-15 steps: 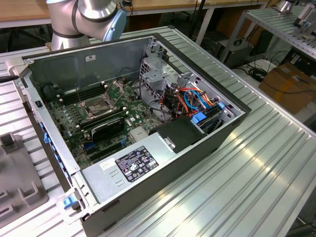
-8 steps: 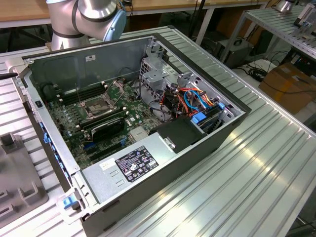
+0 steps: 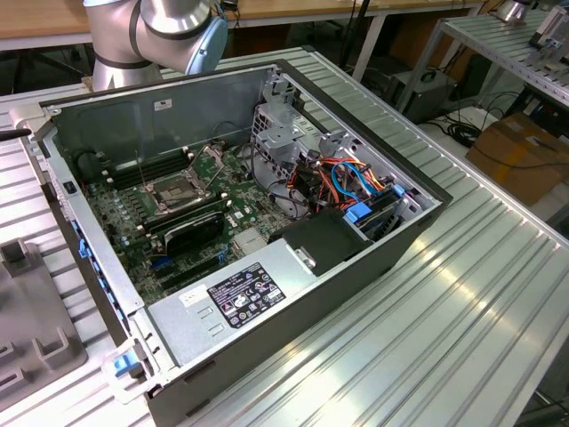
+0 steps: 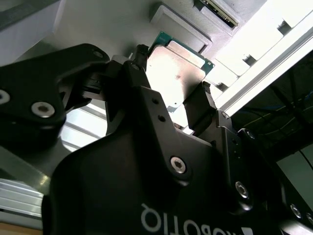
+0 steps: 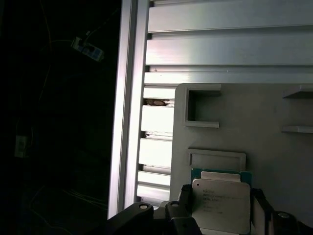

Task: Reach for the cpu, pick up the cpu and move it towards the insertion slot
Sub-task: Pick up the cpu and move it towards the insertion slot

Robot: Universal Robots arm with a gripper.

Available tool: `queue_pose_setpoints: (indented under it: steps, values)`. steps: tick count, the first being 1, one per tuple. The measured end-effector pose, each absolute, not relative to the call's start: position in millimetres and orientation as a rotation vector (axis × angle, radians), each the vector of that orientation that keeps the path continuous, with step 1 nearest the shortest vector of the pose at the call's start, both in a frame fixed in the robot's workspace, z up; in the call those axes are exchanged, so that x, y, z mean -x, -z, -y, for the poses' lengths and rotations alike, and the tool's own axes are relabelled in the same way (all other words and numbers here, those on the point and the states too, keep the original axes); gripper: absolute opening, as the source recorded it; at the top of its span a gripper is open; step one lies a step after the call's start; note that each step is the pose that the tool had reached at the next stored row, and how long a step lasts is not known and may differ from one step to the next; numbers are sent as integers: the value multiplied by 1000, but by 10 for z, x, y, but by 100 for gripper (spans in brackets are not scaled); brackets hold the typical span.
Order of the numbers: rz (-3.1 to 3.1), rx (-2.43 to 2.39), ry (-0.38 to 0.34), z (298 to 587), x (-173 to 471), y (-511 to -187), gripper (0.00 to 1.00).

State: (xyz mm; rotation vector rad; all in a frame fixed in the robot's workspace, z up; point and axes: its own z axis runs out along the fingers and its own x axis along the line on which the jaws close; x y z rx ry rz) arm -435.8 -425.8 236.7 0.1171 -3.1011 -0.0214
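The cpu (image 5: 220,203), a flat pale silver square on a green backing, sits between my gripper's (image 5: 220,211) two black fingers, and the gripper is shut on its two opposite edges. In the second wrist view the cpu (image 4: 177,68) hangs just off a grey holder plate (image 4: 117,24) with raised rectangular frames, and the black fingers (image 4: 198,105) of the gripper (image 4: 171,81) press on both sides of it. The insertion slot (image 3: 174,192), a shiny metal frame with a dark centre, lies on the motherboard inside the open computer case (image 3: 293,294). The arm (image 3: 156,31) stands beyond the case's far wall.
The grey holder plate (image 5: 274,112) rests on a ribbed aluminium table (image 5: 220,49) close to its edge, with dark floor beyond. Inside the case are memory slots (image 3: 133,173), a black ribbed block (image 3: 194,233), cables (image 3: 347,182) and a power supply (image 3: 236,298). A grey fixture (image 3: 36,347) lies at the exterior view's left.
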Motion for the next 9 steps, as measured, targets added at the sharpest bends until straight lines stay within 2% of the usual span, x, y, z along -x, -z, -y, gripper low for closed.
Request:
queue_pose_setpoints:
  steps: [9]
  values:
    - [3101,-117,22,4258,4357,-2400,55]
